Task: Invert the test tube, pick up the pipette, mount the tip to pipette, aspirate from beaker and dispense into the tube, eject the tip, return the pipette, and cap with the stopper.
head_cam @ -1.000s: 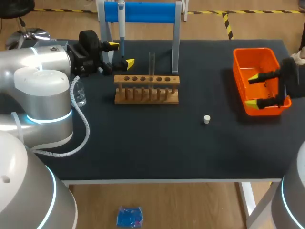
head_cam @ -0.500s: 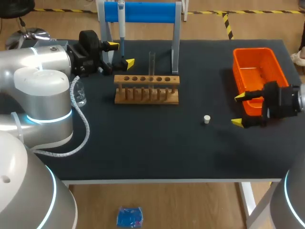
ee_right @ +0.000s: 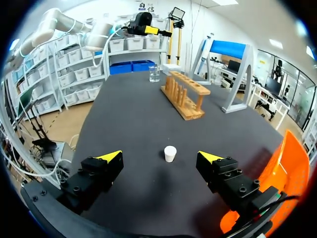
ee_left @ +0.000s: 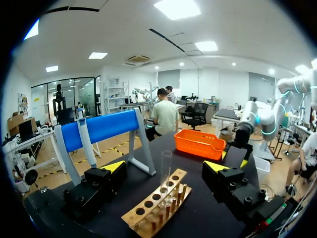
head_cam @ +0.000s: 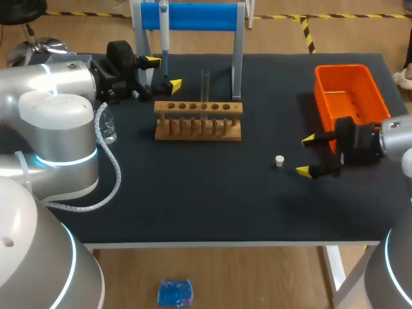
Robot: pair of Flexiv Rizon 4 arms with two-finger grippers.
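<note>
A clear test tube (head_cam: 205, 84) stands upright in the wooden rack (head_cam: 198, 120). The pipette (head_cam: 164, 35) hangs on the blue stand (head_cam: 193, 16). My left gripper (head_cam: 162, 73) is open by the rack's left end, level with the pipette's lower end. In the left wrist view the tube (ee_left: 165, 171) rises ahead of the left gripper (ee_left: 165, 167), untouched. A small white stopper (head_cam: 279, 161) lies on the black table. My right gripper (head_cam: 307, 154) is open just right of it. In the right wrist view the stopper (ee_right: 170, 153) sits just ahead of the right gripper (ee_right: 161, 156), touching neither finger.
An orange bin (head_cam: 347, 100) stands at the right, behind my right gripper. A glass beaker (head_cam: 108, 129) stands left of the rack, partly hidden by my left arm. The blue stand's legs rise behind the rack.
My right gripper has come from above the orange bin and moved left and down toward the stopper. The left arm, tube and pipette have not moved.
</note>
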